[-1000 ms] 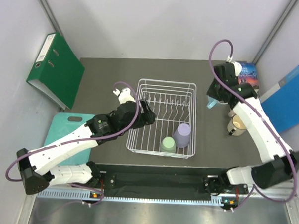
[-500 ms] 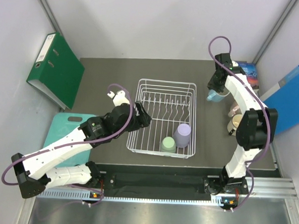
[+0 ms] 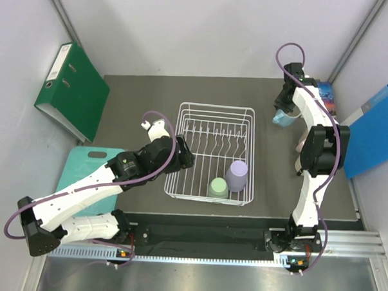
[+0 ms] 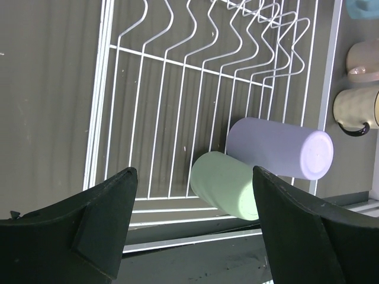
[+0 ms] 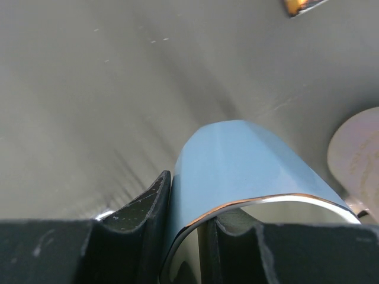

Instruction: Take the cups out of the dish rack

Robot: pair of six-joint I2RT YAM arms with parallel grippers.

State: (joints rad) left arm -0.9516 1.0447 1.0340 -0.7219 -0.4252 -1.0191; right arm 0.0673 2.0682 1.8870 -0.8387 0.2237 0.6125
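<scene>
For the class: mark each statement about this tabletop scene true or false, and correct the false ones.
1. Two cups sit in the dish rack. True: the lavender cup and the sage green cup.
2. The lavender cup has its mouth facing up. False: its closed base faces up.
3. The right end effector is shut on the light blue cup. True: it grips the rim.
4. The left end effector holds the sage green cup. False: it is open and empty above the rack.
5. The cream cup is in the rack. False: it sits on the table outside it.
</scene>
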